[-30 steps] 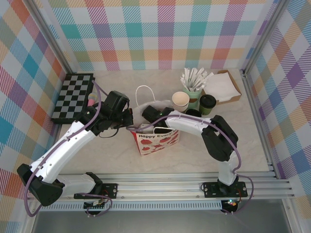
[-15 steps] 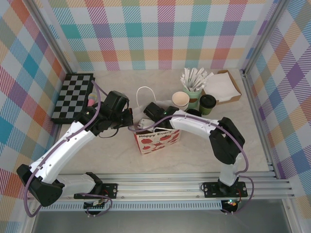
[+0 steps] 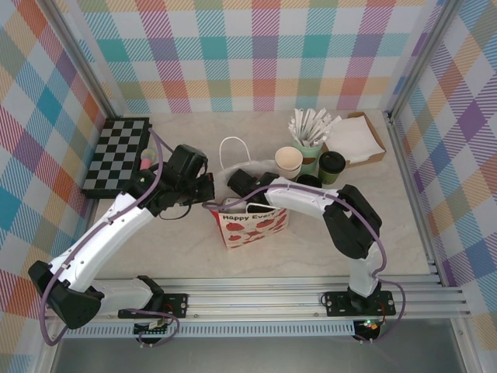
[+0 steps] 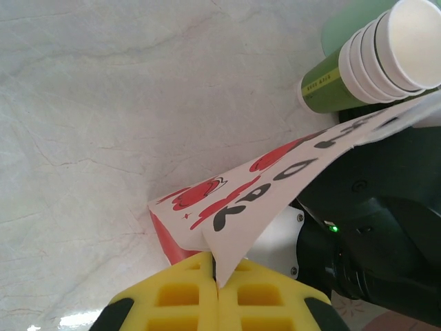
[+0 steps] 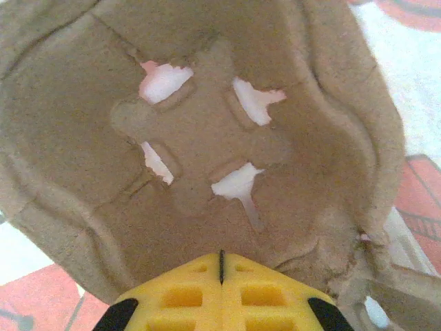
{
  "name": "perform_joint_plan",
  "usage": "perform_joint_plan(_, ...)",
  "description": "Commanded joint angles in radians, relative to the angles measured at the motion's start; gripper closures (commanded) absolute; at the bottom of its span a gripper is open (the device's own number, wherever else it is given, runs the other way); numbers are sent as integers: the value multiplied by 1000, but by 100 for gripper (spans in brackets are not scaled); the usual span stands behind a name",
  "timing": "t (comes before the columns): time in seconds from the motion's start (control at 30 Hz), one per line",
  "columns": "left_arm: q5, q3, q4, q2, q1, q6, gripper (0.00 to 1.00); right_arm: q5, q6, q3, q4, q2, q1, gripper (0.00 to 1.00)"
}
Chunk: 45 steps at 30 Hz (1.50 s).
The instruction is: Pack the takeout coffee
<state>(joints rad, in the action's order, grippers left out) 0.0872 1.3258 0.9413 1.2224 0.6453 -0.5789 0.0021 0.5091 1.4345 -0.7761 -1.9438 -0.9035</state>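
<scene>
The takeout coffee (image 3: 332, 163), a dark-green cup with a black lid, stands at the back right of the table, apart from both grippers. A white paper bag (image 3: 250, 224) printed with red strawberries stands upright in the middle. My left gripper (image 3: 208, 193) is shut on the bag's top left edge; in the left wrist view the bag (image 4: 275, 179) runs into the closed yellow fingers (image 4: 186, 296) of that gripper (image 4: 219, 283). My right gripper (image 3: 237, 190) reaches down into the bag. In the right wrist view it (image 5: 221, 256) is shut on the near rim of a brown pulp cup carrier (image 5: 207, 138).
A stack of lidless green cups (image 3: 288, 162) (image 4: 372, 62) stands just behind the bag. A mint cup of white paper-wrapped sticks (image 3: 311, 132) and a cardboard tray of napkins (image 3: 353, 138) sit at the back right. A checkerboard (image 3: 116, 154) lies at the back left.
The right wrist shifted a little to the right and back over the bag, and its elbow swung out and returned. The left arm stayed on the bag's edge.
</scene>
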Motion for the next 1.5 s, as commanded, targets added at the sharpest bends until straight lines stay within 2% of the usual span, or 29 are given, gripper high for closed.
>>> perform_joint_plan(0.0,-28,11,15,15,-4,10,100,143,-13,-11,86,9,-8,100)
perform_joint_plan(0.07,-62,7,-11,11,-4,3,100,184,-6,-31,126,33,-11,100)
perform_joint_plan(0.13,-59,10,-12,12,-5,-5,100,173,3,-43,142,66,-14,100)
perform_joint_plan(0.33,-28,7,4,21,-4,-16,100,1,13,-50,86,159,-15,79)
perform_joint_plan(0.53,8,32,28,28,-4,-16,100,-67,-20,-42,85,228,-15,66)
perform_joint_plan(0.67,15,24,27,24,-4,-19,100,-42,-65,-27,116,272,-14,51)
perform_joint_plan(0.87,25,22,21,21,-4,-23,100,-45,-137,-20,145,333,-11,38)
perform_joint_plan(1.13,51,22,29,19,-4,-28,100,-16,-263,-22,159,444,-10,33)
perform_joint_plan(1.27,53,15,20,14,-4,-35,100,30,-333,-40,233,517,-11,19)
perform_joint_plan(1.4,56,9,15,11,-4,-38,100,105,-398,-16,259,561,-11,16)
perform_joint_plan(1.47,59,7,10,6,-5,-41,100,152,-462,-1,262,577,-10,9)
